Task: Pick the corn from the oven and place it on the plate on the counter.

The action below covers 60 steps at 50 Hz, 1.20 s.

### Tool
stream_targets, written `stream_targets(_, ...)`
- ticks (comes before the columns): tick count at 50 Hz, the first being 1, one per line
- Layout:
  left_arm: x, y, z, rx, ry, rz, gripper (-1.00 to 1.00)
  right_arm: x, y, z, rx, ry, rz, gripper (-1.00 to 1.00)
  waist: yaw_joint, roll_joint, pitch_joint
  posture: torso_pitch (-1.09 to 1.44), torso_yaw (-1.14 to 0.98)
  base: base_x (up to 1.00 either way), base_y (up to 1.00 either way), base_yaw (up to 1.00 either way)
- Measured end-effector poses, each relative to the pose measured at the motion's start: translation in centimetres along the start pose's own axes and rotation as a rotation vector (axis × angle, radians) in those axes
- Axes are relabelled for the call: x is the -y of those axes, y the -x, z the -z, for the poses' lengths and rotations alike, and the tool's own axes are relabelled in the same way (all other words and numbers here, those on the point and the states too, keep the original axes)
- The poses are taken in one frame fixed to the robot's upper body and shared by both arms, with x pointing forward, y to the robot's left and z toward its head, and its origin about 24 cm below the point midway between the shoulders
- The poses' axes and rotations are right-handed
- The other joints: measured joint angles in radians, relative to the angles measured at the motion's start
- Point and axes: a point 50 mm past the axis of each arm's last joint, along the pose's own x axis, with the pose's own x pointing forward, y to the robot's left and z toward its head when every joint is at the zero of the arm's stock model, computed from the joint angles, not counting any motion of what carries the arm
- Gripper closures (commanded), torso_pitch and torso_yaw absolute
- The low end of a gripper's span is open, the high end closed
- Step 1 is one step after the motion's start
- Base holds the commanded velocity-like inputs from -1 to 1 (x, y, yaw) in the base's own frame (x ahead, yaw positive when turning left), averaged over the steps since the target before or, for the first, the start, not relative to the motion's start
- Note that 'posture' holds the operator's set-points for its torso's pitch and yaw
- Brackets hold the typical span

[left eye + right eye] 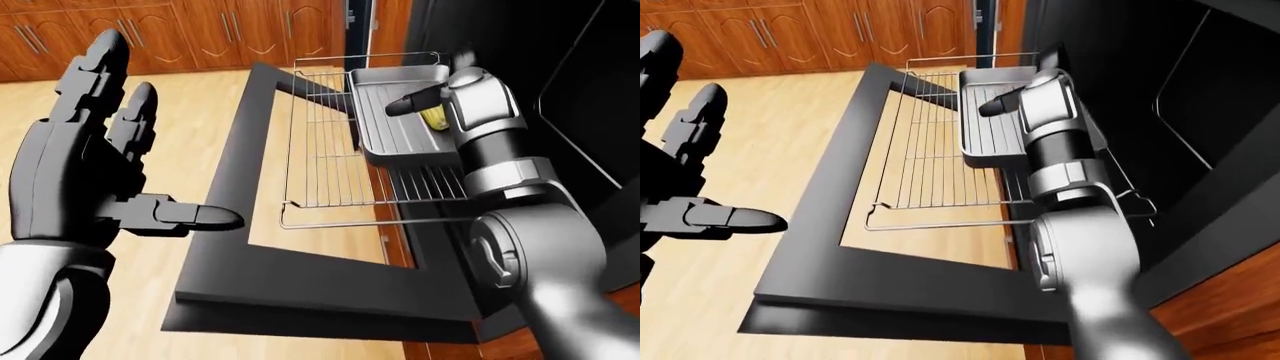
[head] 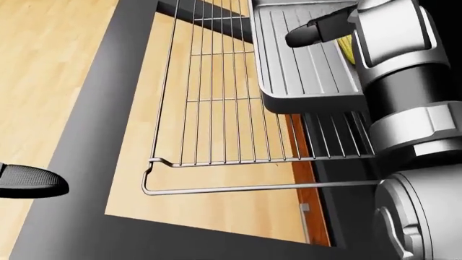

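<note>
The yellow corn (image 1: 436, 118) lies in a grey ribbed tray (image 1: 400, 142) on the pulled-out oven rack (image 1: 325, 165). Only a small part of it shows beneath my right hand; a sliver also shows in the head view (image 2: 349, 49). My right hand (image 1: 428, 105) reaches into the tray right over the corn, with its dark thumb (image 2: 318, 31) sticking out to the left, not closed round it. The other fingers are hidden behind the wrist. My left hand (image 1: 150, 150) is open and empty at the left of the left-eye view, away from the oven. No plate is in view.
The open oven door (image 1: 300, 285) lies flat below the rack, its dark frame around a window showing the wooden floor. The black oven front (image 1: 560, 90) fills the right. Wooden cabinets (image 1: 180, 30) run along the top left.
</note>
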Motion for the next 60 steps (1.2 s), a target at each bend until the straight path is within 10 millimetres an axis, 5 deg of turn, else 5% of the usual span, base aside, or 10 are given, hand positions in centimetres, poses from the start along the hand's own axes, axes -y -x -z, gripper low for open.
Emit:
stream_targets(26, -0.6, 0.1, 0.2, -0.037, 0.005, -0.004, -1.00, 0.2, -0.8, 1.6, -0.040, 0.029, 0.033, -1.00, -0.007, 0.006, 0.095, 0.25, 0.00, 0.00, 0.00, 0.00)
stream_targets(60, -1.9, 1.0, -0.1, -0.042, -0.006, -0.022, -1.00, 0.2, -1.3, 2.2, -0.002, 0.205, 0.134, -0.58, -0.005, 0.008, 0.081, 0.25, 0.00, 0.00, 0.00, 0.00)
